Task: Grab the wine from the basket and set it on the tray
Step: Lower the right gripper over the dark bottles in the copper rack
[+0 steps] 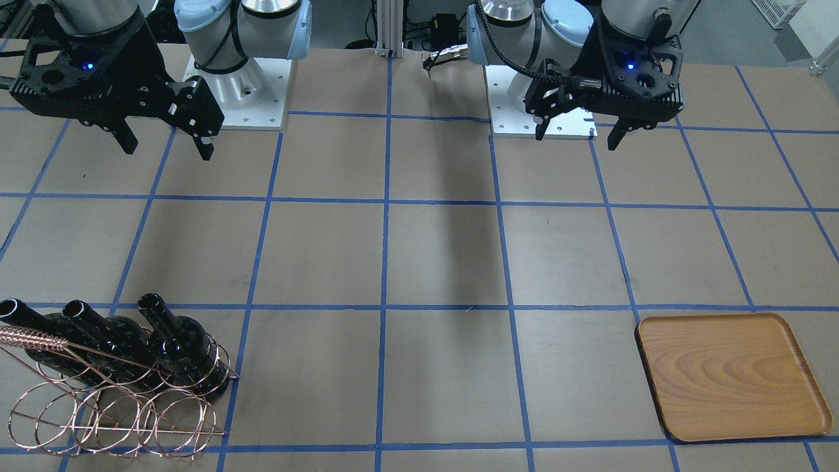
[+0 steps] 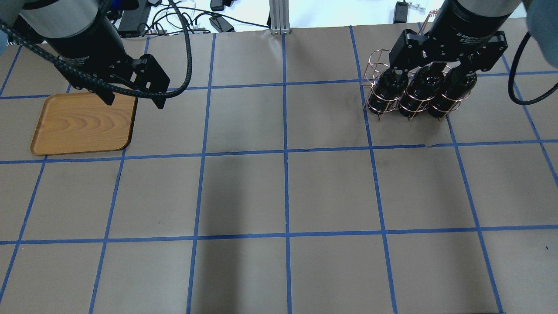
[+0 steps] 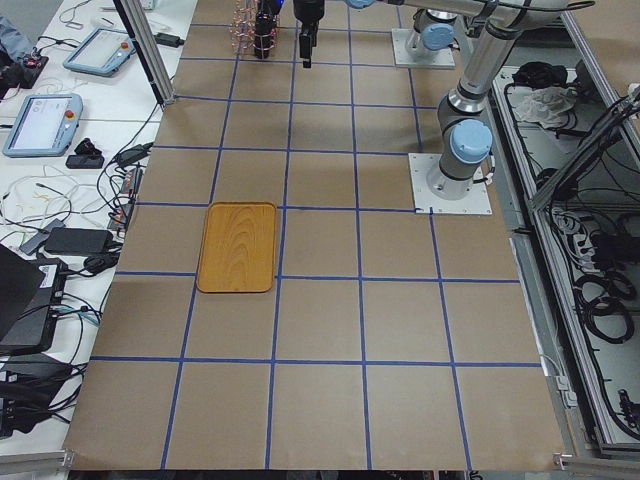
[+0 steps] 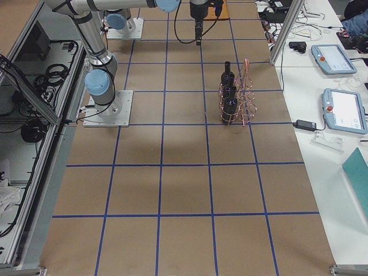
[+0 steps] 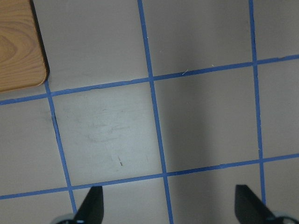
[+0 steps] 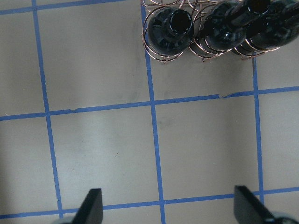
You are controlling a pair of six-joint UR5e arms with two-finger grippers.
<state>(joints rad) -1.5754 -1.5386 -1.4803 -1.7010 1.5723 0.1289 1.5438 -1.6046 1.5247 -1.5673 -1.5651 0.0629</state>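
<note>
Three near-black wine bottles [image 1: 177, 344] stand upright side by side in the copper wire basket [image 1: 131, 419], necks up. They also show in the overhead view [image 2: 418, 93] and the right wrist view [image 6: 170, 30]. The wooden tray [image 1: 731, 377] lies flat at the table's other end and holds nothing. It shows in the overhead view [image 2: 83, 124] too, and its corner in the left wrist view [image 5: 16, 46]. My right gripper [image 2: 440, 67] is open and empty, high above the table on the robot's side of the basket [image 6: 154, 51]. My left gripper [image 2: 135, 103] is open and empty, high beside the tray's corner.
Brown paper with a blue tape grid [image 2: 285, 152] covers the table. The two arm bases [image 1: 239, 85] stand at the robot's edge with an aluminium post [image 1: 388, 26] between them. Teach pendants [image 4: 344, 109] and cables lie on a side bench beyond the basket.
</note>
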